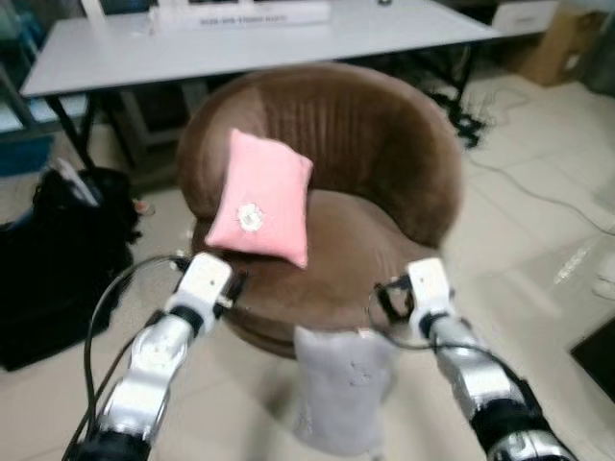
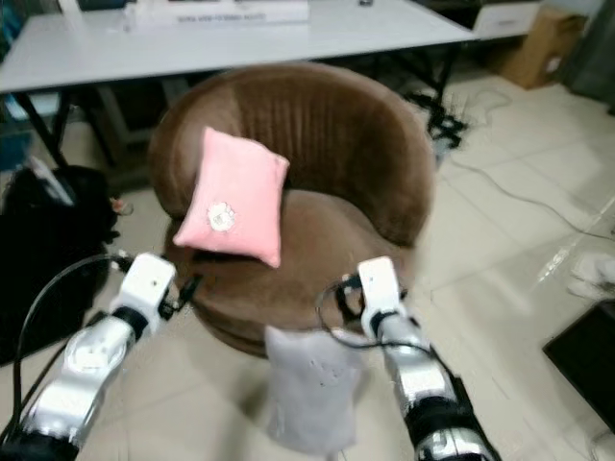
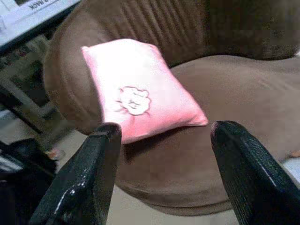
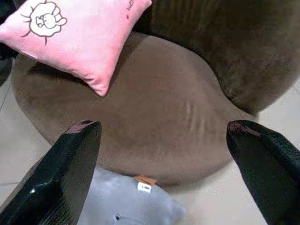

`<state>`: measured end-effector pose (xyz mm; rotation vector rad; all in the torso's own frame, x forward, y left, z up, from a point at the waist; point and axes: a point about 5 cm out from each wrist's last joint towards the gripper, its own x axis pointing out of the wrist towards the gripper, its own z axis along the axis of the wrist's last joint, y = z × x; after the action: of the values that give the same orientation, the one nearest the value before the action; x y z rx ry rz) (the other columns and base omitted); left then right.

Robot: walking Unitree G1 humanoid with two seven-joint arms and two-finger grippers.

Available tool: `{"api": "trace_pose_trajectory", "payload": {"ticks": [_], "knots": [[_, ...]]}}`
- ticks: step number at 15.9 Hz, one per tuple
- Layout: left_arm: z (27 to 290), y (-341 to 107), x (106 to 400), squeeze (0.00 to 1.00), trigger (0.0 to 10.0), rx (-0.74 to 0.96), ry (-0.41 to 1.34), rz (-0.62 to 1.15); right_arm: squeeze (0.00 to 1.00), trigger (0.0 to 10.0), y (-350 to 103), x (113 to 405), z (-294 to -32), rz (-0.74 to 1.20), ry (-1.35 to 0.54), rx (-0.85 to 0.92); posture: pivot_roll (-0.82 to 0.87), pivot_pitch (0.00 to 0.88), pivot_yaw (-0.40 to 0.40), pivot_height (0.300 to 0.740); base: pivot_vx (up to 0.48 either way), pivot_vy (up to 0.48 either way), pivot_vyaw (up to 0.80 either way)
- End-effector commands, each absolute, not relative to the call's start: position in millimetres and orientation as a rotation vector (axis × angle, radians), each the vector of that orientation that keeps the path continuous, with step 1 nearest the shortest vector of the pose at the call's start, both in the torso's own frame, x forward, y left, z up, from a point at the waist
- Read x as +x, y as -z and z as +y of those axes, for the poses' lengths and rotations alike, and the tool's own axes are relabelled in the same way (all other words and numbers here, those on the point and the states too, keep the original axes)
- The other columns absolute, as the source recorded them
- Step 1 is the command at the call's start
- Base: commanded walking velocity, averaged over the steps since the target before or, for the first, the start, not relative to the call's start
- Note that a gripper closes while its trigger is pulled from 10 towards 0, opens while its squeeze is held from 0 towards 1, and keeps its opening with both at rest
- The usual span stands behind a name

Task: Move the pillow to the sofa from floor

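Note:
A grey pillow [image 1: 341, 389] stands on the tiled floor, leaning against the front of a round brown armchair [image 1: 384, 144]. A pink pillow [image 1: 259, 197] with a small white emblem rests upright on the seat against the chair's left side. Both silver arms reach forward in front of the chair, one at each side of the grey pillow. My left gripper [image 3: 166, 127] is open, its fingers pointing at the pink pillow [image 3: 140, 89]. My right gripper [image 4: 163, 125] is open above the seat's front edge, with the grey pillow [image 4: 126, 201] just below it. Neither holds anything.
A long white table [image 1: 240, 43] stands behind the armchair. A black bag [image 1: 58, 259] sits on the floor to the left. Cables [image 1: 519, 182] trail over the tiles at the right, a cardboard box [image 1: 562, 43] stands far right, and a dark mat [image 1: 601, 355] lies nearer.

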<state>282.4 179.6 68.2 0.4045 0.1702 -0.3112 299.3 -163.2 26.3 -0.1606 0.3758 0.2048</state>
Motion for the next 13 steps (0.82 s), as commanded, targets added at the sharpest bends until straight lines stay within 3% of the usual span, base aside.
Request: {"api": "trace_pose_trajectory", "payload": {"ticks": [1,6,13], "knots": [[167.2,-67.4,283.3,0.00,10.0,0.411,0.363,0.169,0.00,10.0,-25.3,296.9,-181.1,0.397,-0.151,-0.166,0.08,0.000,0.028,0.740,0.000,0.000,0.00],[162.8,-65.4,281.5,0.00,10.0,0.411,0.409,0.171,0.00,10.0,-23.4,295.3,-183.2,0.408,-0.116,-0.139,0.08,0.000,0.033,0.740,0.000,0.000,0.00],[158.2,-67.3,282.6,0.00,10.0,0.397,0.435,0.148,0.00,10.0,-21.0,294.3,-181.5,0.413,-0.125,-0.119,0.08,0.000,0.028,0.670,0.000,0.000,0.00]]}}
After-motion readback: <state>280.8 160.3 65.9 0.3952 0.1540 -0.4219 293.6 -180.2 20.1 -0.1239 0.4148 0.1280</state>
